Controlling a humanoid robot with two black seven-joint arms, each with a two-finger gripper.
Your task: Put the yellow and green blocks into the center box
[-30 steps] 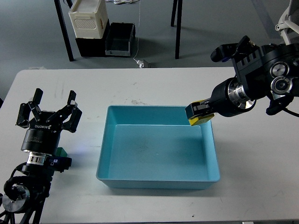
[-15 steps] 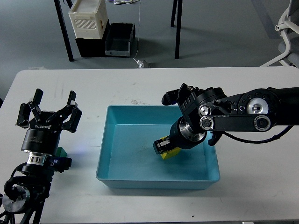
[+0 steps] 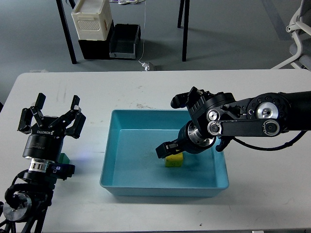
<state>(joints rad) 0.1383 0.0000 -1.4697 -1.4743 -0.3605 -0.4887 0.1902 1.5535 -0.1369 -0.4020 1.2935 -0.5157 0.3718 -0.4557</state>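
Observation:
A yellow block (image 3: 174, 160) lies on the floor of the teal box (image 3: 112, 167) in the middle of the table. My right gripper (image 3: 170, 148) hangs just above it inside the box, fingers spread open, holding nothing. My left gripper (image 3: 50, 119) is open and empty over the table's left side. A green block (image 3: 63, 158) shows as a small sliver on the table, mostly hidden under my left arm.
The white table (image 3: 262, 194) carries the box. Beyond its far edge stand a white crate (image 3: 91, 18) on a black bin, table legs, and a cable on the floor. A white chair (image 3: 299, 29) is at the far right.
My right arm swung left and down into the box with the yellow block, then opened. The block now lies on the box floor. My left arm has not moved.

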